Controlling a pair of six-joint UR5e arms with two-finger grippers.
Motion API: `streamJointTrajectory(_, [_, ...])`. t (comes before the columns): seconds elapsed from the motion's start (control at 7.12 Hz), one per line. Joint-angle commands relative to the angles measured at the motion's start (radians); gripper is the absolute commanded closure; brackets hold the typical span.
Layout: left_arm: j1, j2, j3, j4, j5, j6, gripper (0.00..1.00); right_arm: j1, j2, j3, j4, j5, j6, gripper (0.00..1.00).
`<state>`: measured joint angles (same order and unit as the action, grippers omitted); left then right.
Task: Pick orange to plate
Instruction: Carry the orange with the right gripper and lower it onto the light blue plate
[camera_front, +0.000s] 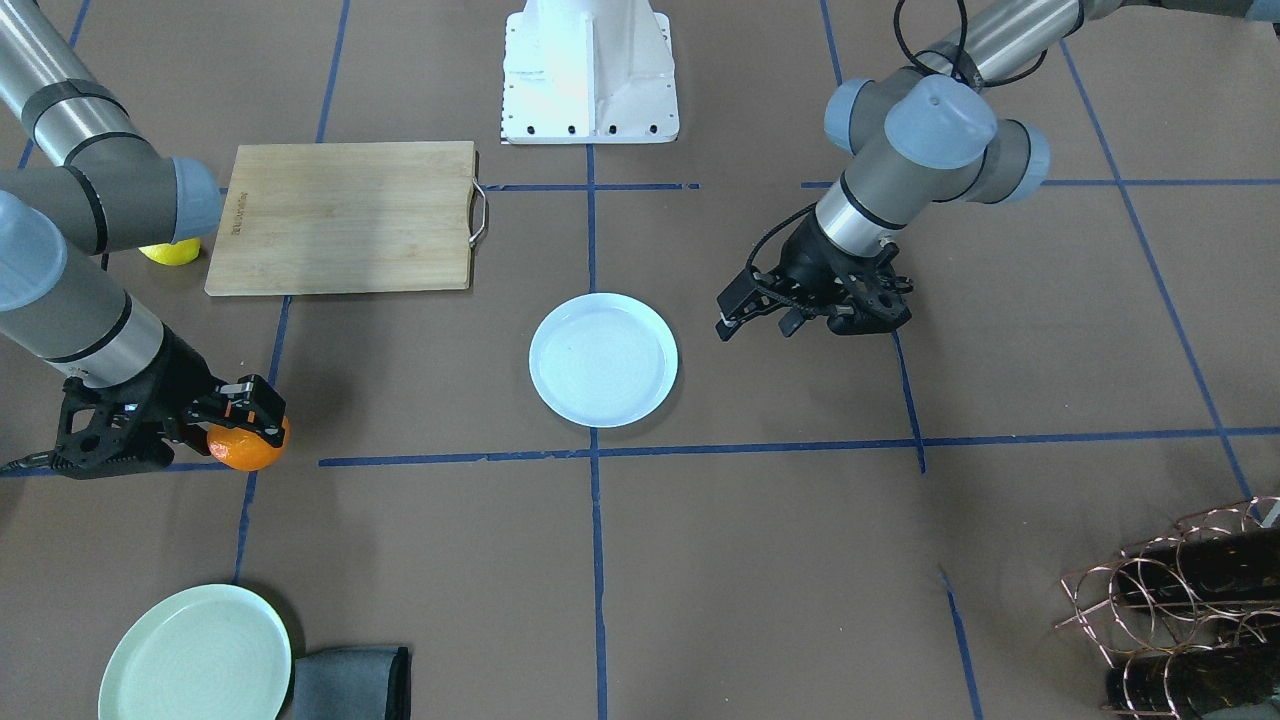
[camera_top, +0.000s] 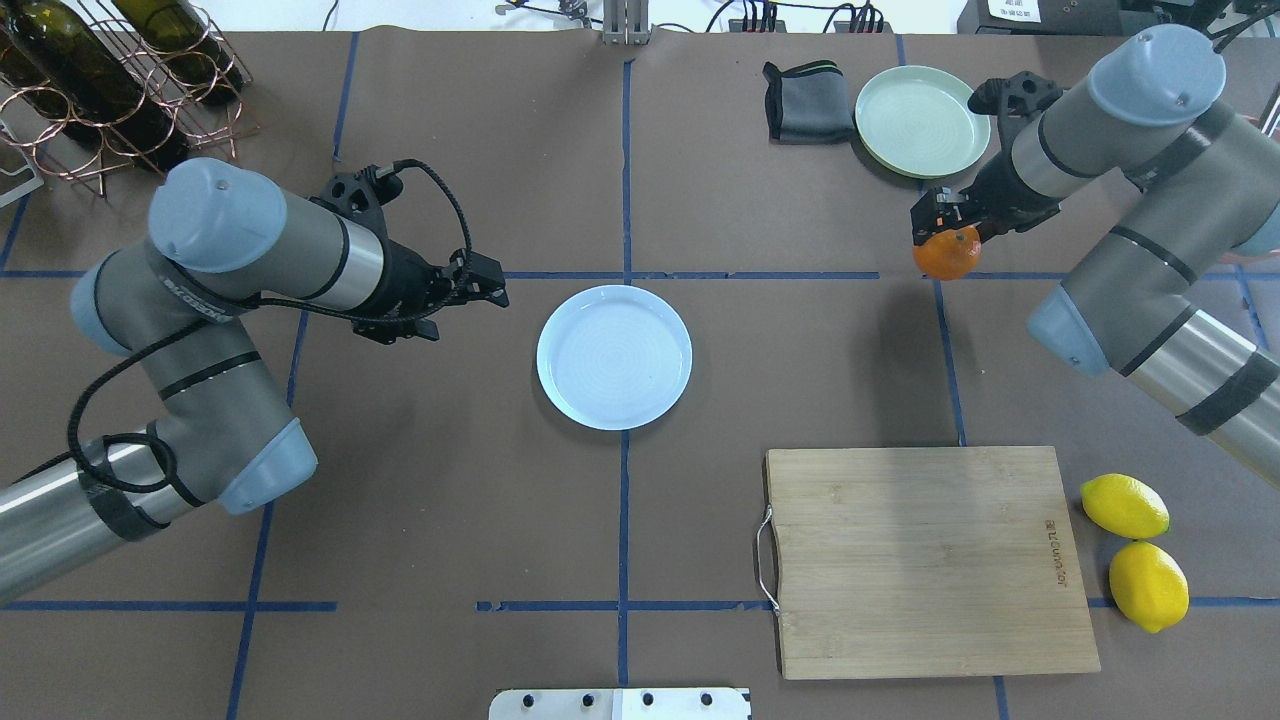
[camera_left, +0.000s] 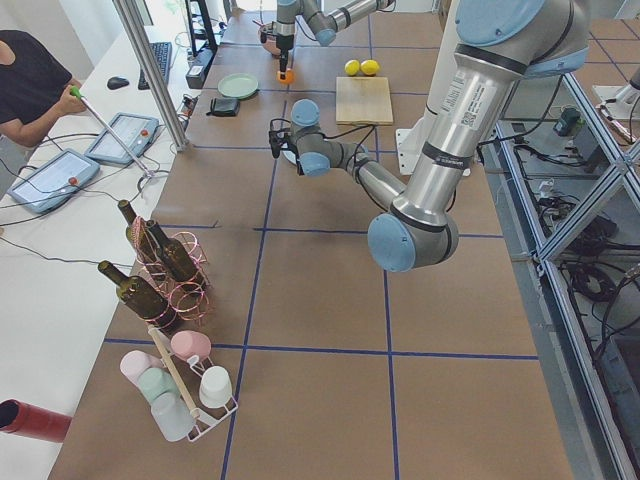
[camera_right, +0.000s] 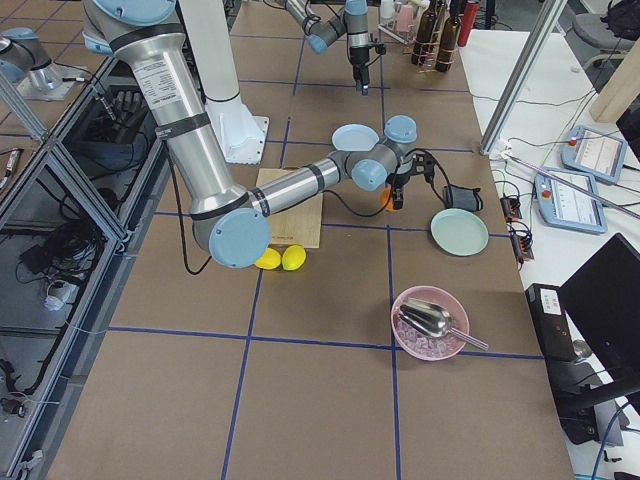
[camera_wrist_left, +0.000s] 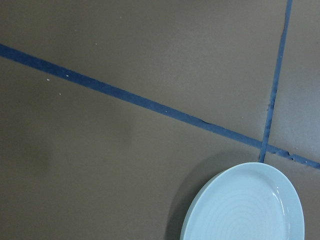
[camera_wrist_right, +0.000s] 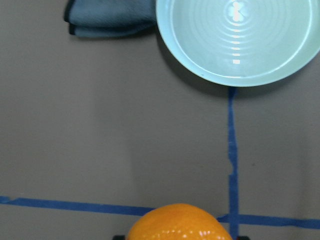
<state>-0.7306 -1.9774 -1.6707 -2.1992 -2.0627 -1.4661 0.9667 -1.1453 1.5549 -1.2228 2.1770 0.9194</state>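
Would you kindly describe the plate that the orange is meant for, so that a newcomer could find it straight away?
From the wooden cutting board, look past its metal handle to the table middle, beside a crossing of blue tape lines: the plate lies there alone. It is pale bluish-white, while the mint-green plate sits near the table's edge beside a folded grey cloth.

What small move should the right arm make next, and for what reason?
Probably it should carry the orange sideways toward the plate, as it is already lifted. The right gripper appears shut on the orange, and the plate lies empty, well apart from it, so the fruit has some way to travel.
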Motion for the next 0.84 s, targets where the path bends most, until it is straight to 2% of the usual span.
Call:
streamJointTrajectory(0.0, [-0.08,0.139,-0.079,0.009,-0.017,0.224,0.0,-0.058,0.1,0.042,-0.041,0.006,0.236,1.0])
streamJointTrajectory(0.14, [-0.107,0.223,-0.125,0.012,-0.016,0.344,0.0,-0.112,0.134,0.045,-0.041,-0.023,0.319,1.0])
streamJointTrajectory(0.42, [-0.198,0.36,-0.165,0.007,-0.017,0.599,0.0,-0.314,0.234,0.028,-0.044,-0.251,0.489,1.0])
streamJointTrajectory(0.56, [-0.248,0.4,-0.165,0.009,-0.039,0.738,0.0,-0.374,0.283,-0.017,-0.046,-0.322,0.521,1.0])
streamJointTrajectory(0.7, [-0.319,0.41,-0.155,0.007,-0.127,0.795,0.0,-0.413,0.321,-0.065,-0.046,-0.368,0.521,1.0])
